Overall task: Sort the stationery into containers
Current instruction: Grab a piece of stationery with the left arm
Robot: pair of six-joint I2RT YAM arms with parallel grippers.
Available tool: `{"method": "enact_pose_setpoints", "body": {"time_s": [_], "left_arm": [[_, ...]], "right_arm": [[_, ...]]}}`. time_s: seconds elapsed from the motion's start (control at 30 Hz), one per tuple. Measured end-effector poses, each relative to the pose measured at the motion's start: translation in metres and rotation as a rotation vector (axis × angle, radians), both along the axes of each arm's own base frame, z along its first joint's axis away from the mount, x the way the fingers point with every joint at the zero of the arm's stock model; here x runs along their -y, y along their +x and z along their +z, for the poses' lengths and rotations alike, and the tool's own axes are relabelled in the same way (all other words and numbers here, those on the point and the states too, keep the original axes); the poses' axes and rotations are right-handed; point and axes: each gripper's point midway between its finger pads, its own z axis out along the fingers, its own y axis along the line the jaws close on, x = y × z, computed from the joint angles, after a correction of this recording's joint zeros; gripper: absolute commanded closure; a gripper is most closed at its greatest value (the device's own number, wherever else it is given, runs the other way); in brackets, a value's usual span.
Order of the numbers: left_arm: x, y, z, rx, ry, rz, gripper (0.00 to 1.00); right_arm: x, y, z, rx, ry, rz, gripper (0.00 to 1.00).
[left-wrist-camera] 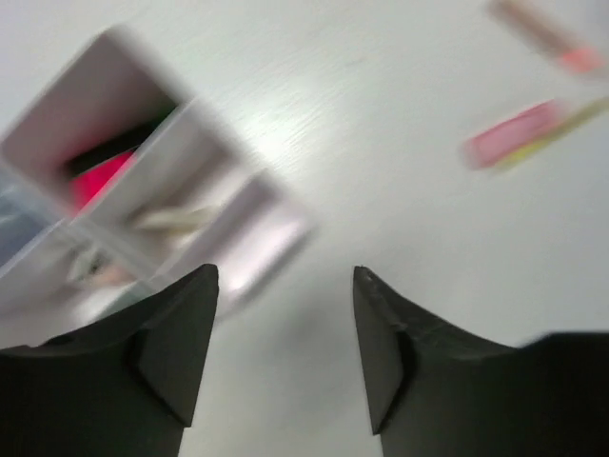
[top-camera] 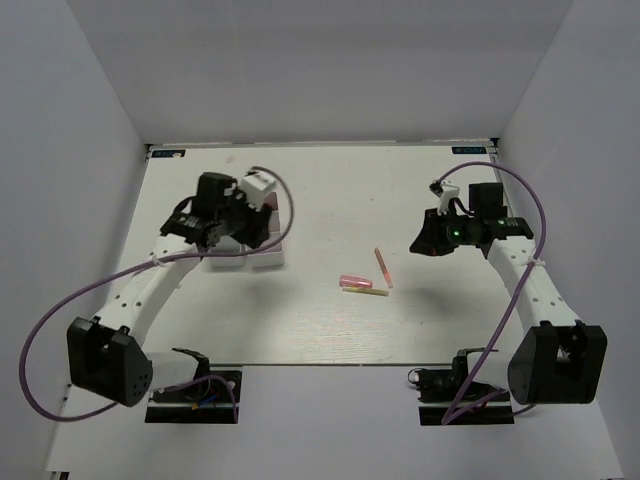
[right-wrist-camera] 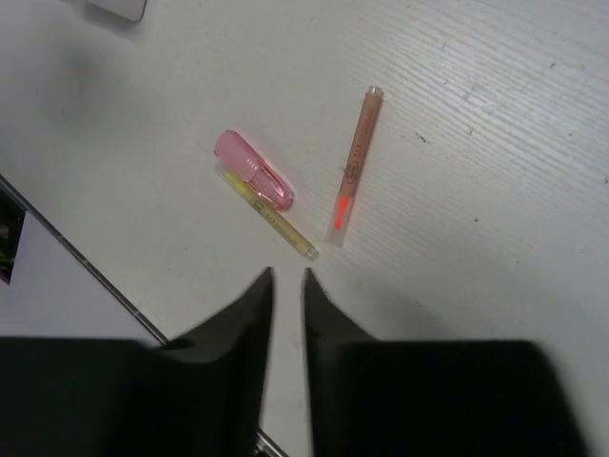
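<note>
- Pink capsule-shaped piece (right-wrist-camera: 253, 170) lies alongside thin yellow stick (right-wrist-camera: 266, 211), with pink pen (right-wrist-camera: 354, 164) near, mid-table.
- White containers (top-camera: 268, 258): table left, by left gripper (left-wrist-camera: 285, 276), which is released and empty.
- Right gripper (right-wrist-camera: 288, 276): nearly clenched, empty.
- White wood-grain table (right-wrist-camera: 476, 114); white walls (top-camera: 330, 60).

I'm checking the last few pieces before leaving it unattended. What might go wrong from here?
1. The pink piece and yellow stick lie touching, so a pinch on one may drag or catch both.
2. The right gripper looks nearly shut; descending like that would likely shove pieces rather than grasp.
3. The left gripper, open, hangs close to the containers and might nudge them.
</note>
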Motion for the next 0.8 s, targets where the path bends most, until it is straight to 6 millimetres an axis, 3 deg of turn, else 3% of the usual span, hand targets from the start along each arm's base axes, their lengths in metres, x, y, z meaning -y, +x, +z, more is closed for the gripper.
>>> {"method": "enact_pose_setpoints", "body": {"time_s": [0.03,0.07,0.1,0.13,0.17,0.2,0.27,0.3,0.37,0.57,0.8], "left_arm": [[0.03,-0.006,0.01,-0.02,-0.054,-0.048,0.26],[0.055,-0.013,0.014,-0.042,-0.084,-0.098,0.16],[0.08,-0.023,0.015,-0.069,-0.107,-0.148,0.15],[0.104,-0.036,0.012,-0.11,-0.12,-0.194,0.15],[0.125,-0.051,0.003,-0.154,-0.11,-0.247,0.14],[0.145,-0.066,-0.006,-0.185,-0.082,-0.307,0.15],[0.176,-0.088,-0.029,-0.222,0.003,-0.41,0.21],[0.19,-0.099,-0.042,-0.236,0.054,-0.467,0.46],[0.205,-0.106,-0.063,-0.25,0.147,-0.54,0.71],[0.209,-0.071,-0.115,-0.206,0.388,-0.625,0.52],[0.217,-0.041,-0.124,-0.133,0.496,-0.661,0.47]], "right_arm": [[0.0,0.0,-0.003,-0.008,-0.005,0.005,0.28],[0.001,-0.001,-0.005,-0.013,-0.01,0.014,0.21],[0.001,-0.001,-0.008,-0.021,-0.014,0.02,0.22],[0.0,-0.003,-0.01,-0.032,-0.017,0.037,0.29],[0.0,-0.003,-0.013,-0.034,-0.021,0.054,0.59],[0.0,-0.004,-0.015,-0.033,-0.025,0.075,0.75],[-0.003,-0.008,-0.017,-0.043,-0.016,0.118,0.93],[-0.004,-0.011,-0.018,-0.047,-0.012,0.136,0.96],[-0.004,-0.014,-0.019,-0.042,-0.011,0.166,0.96],[-0.004,-0.017,-0.019,-0.019,-0.021,0.201,0.92],[-0.004,-0.019,-0.017,-0.009,-0.023,0.213,0.9]]}}
